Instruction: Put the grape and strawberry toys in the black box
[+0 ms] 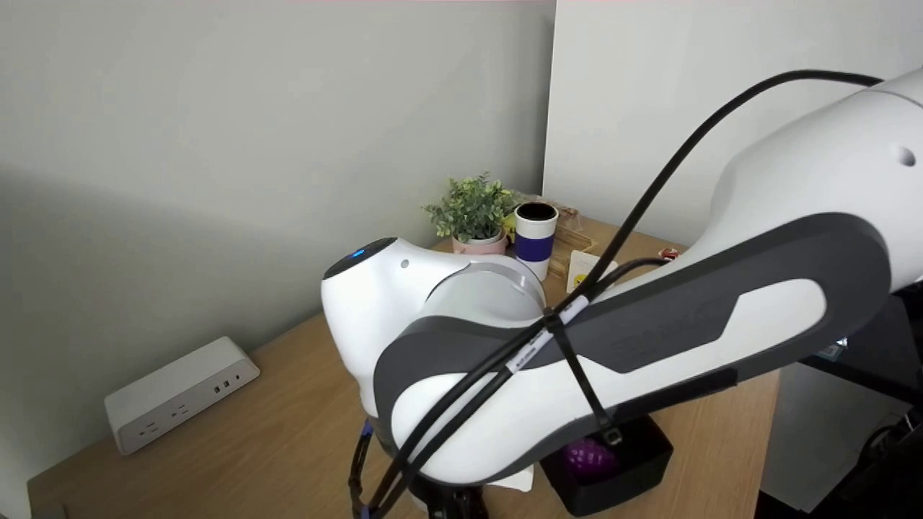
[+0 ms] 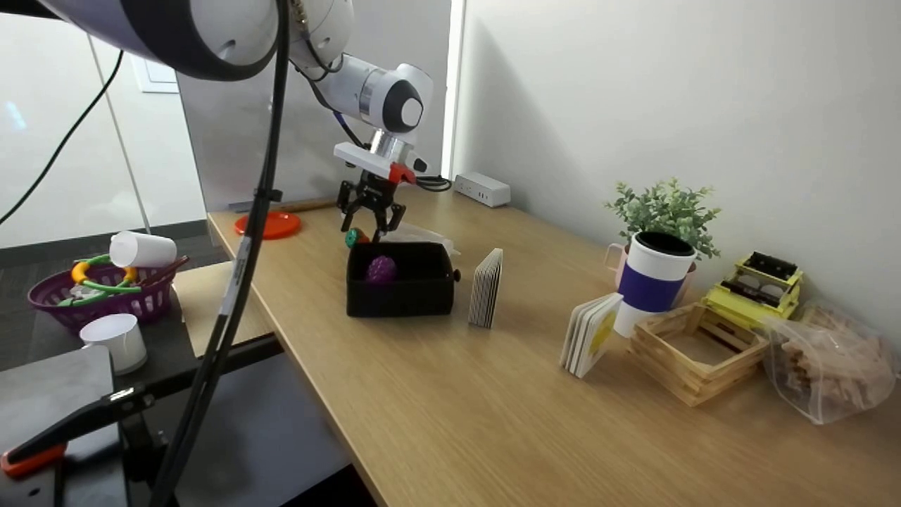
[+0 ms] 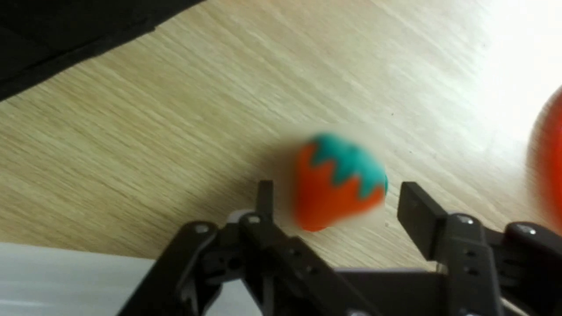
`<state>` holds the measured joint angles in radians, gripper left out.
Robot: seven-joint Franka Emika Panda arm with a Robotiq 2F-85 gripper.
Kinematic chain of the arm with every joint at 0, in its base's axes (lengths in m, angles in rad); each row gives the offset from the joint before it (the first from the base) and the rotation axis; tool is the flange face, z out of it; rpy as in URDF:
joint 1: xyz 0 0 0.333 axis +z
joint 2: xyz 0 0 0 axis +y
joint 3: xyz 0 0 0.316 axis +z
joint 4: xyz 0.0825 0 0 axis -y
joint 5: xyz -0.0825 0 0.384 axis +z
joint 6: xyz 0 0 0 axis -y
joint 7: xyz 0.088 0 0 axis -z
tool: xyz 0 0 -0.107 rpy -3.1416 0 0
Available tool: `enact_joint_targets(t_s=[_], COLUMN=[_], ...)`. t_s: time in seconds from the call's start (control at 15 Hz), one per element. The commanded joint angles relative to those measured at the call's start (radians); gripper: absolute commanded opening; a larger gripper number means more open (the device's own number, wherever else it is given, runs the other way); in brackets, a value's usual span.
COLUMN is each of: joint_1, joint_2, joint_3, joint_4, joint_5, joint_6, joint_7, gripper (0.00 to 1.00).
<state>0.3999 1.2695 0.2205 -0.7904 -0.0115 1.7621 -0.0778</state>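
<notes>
The strawberry toy [image 3: 336,188], orange-red with a green jagged top, lies on the wooden table. It also shows, partly hidden, in an exterior view [image 2: 354,238]. My gripper [image 3: 337,189] is open. In the wrist view the strawberry toy appears between its fingertips, with gaps on both sides. In an exterior view the gripper [image 2: 362,227] points down just behind the black box [image 2: 401,301]. The purple grape toy [image 2: 381,270] sits inside the box. Both show in an exterior view below the arm, the grape toy [image 1: 588,458] and the box [image 1: 613,494]. A box corner [image 3: 66,30] shows in the wrist view.
A red plate [image 2: 279,225] lies near the table edge behind the box. A white flat item [image 2: 419,234] lies behind the box. Standing card stacks [image 2: 486,289] [image 2: 591,334], a tumbler [image 2: 651,278], a wooden crate [image 2: 697,352] and a potted plant [image 2: 662,211] are on the table.
</notes>
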Motion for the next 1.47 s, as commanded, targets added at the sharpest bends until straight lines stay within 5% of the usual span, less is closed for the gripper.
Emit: enact_joint_targets(t_s=[0.0,0.4,0.6,0.67,0.8,1.4], joint_1=[0.001,0.008,0.019,0.023,0.028,0.036], joint_2=[0.035,0.031,0.016,0.012,0.009,0.004], joint_3=[0.009,0.003,-0.005,-0.006,-0.009,-0.009], joint_4=[0.066,0.078,0.078,0.079,0.088,0.107], joint_5=[0.007,-0.001,-0.013,-0.015,-0.019,-0.017], joint_6=[-0.043,-0.05,-0.05,-0.058,-0.072,-0.139], joint_7=[-0.017,-0.008,0.002,0.006,0.009,0.037], gripper=[0.44,0.02,0.0,0.26,0.3,0.94])
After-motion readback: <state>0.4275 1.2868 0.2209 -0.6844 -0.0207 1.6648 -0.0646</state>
